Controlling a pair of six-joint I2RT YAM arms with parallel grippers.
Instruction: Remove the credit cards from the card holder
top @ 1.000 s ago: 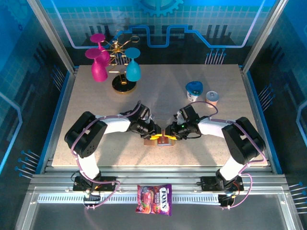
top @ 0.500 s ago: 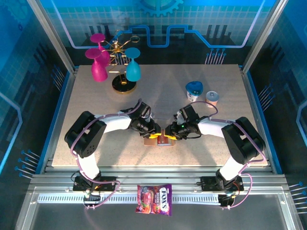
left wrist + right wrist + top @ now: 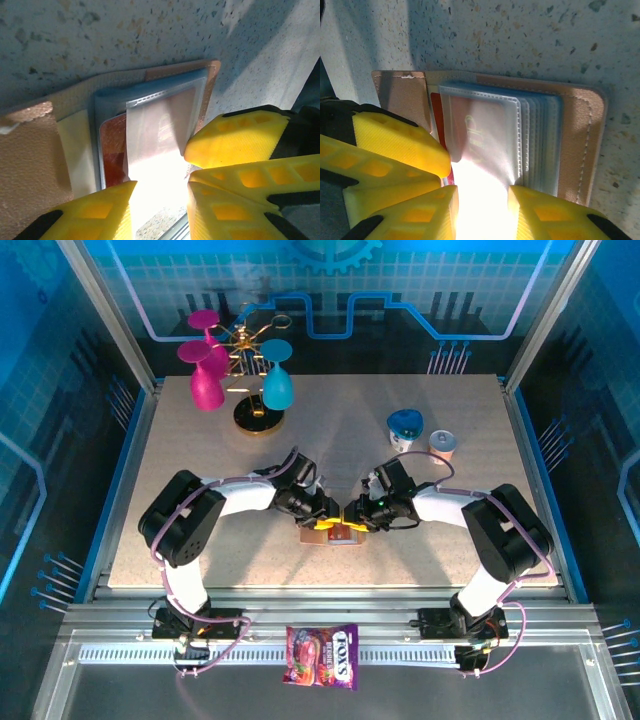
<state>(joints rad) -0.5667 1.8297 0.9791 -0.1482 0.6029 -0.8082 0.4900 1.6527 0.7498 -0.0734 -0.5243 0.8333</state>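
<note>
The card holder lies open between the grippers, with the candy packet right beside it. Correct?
Not quite: the candy packet lies apart from the card holder, on the metal rail at the near edge, as the top view shows.

1. From above, the left hand (image 3: pixel 322 522) and right hand (image 3: pixel 356 515) cover most of the holder (image 3: pixel 345 536); its contents are too small to tell.
2. Left wrist: glare whites out the sleeve (image 3: pixel 160 135) between the fingers, so any grip is unclear; the picture's edge cuts the holder.
3. Right wrist: similar glare hides the card's (image 3: pixel 436 112) lower end and any grip.
</note>
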